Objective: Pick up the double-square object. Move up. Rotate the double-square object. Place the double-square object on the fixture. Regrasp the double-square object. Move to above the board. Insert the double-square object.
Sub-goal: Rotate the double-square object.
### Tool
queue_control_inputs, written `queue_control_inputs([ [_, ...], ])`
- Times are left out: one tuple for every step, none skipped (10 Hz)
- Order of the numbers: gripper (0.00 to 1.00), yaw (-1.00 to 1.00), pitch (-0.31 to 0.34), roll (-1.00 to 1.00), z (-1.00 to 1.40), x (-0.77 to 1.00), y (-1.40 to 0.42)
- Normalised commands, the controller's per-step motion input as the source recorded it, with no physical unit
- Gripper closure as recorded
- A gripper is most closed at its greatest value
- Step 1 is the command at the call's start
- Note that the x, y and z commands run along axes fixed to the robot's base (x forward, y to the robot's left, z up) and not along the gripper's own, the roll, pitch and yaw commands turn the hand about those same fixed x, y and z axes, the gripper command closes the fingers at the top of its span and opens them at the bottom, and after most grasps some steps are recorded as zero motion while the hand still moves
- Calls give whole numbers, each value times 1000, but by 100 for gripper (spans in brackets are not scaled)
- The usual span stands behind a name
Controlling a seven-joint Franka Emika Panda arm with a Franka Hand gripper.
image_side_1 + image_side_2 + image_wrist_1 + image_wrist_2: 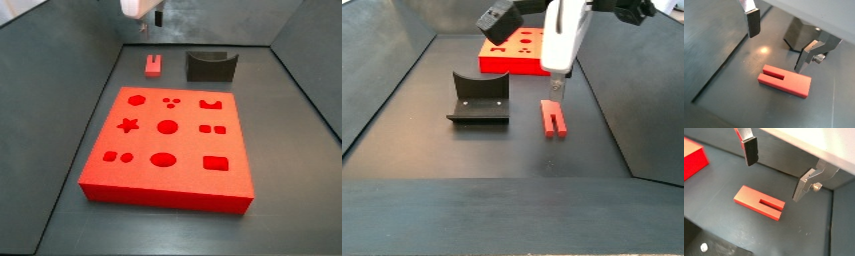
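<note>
Double-square object [553,117] lying flat on the dark floor beside the fixture [478,98], long axis pointing toward the board [519,50], gripper [775,172] above it pointing straight down, fingers spread wide, holding nothing

Gripper [556,84]: side views cut off its upper body at the top edge; finger spacing is unreadable there.
Fingers [752,22]: both wrist views crop their upper ends.
Board [513,56]: the arm hides part of it; only a corner [693,159] enters a wrist view.
Fixture [802,36]: partly behind a finger in a wrist view.
Double-square object [154,66]: large enough to show its slot.
</note>
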Motion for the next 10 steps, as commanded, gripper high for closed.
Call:
queue_control_inputs([
  [0, 1000, -12, 1, -28, 44, 0],
  [0, 1000, -13, 1, -28, 44, 0],
  [0, 1000, -13, 1, -28, 44, 0],
  [0, 1000, -14, 1, -28, 44, 0],
  [0, 1000, -14, 1, -27, 44, 0],
  [0, 1000, -15, 1, -27, 44, 0],
  [0, 1000, -16, 1, -27, 44, 0],
  [0, 1000, -16, 1, -27, 45, 0],
  [0, 1000, -17, 1, -27, 45, 0],
  [0, 1000, -18, 1, -27, 45, 0],
])
